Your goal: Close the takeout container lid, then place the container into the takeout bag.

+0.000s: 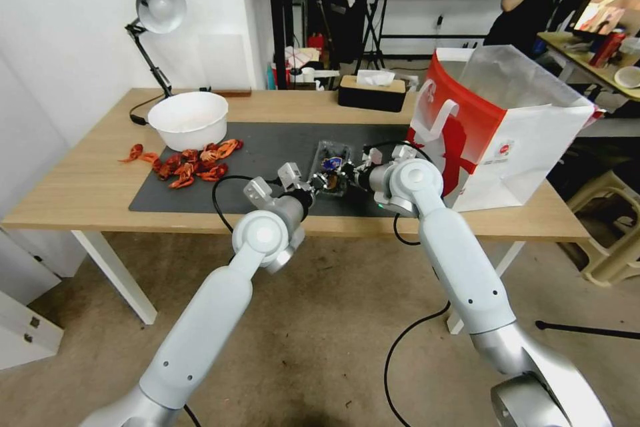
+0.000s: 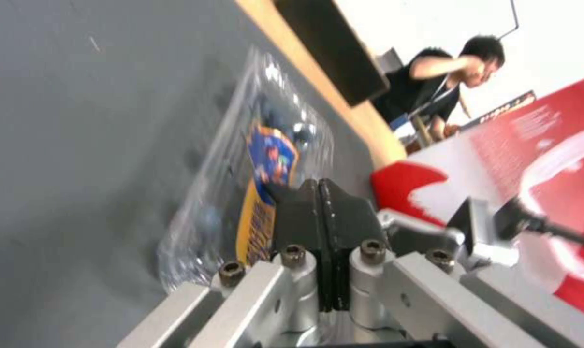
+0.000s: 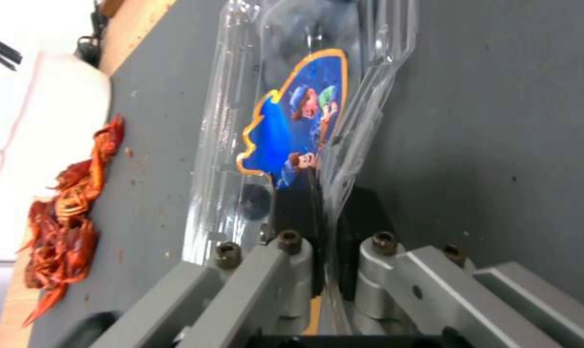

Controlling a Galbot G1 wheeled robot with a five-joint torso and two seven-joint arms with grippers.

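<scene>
Both end effectors meet at the takeout container [image 1: 331, 173] on the tabletop mat: left end effector [image 2: 319, 200] clenched, right end effector [image 3: 328, 203] pinching its clear edge. Lid appears closed; bagging into the takeout bag [image 1: 493, 133] remains.

Takeout container [image 2: 253, 159] blurred, partly behind left tool [image 2: 318, 193].

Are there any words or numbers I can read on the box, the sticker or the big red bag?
Sticker on the berry box: a blue cartoon picture with an orange edge; no words to read.
Striped part of the sticker by the left gripper: too blurred to read.
Red and white bag: a small round red logo and tiny print beside it, too small to read.
White print on the bag's red side in the left wrist view: too blurred to read.
</scene>
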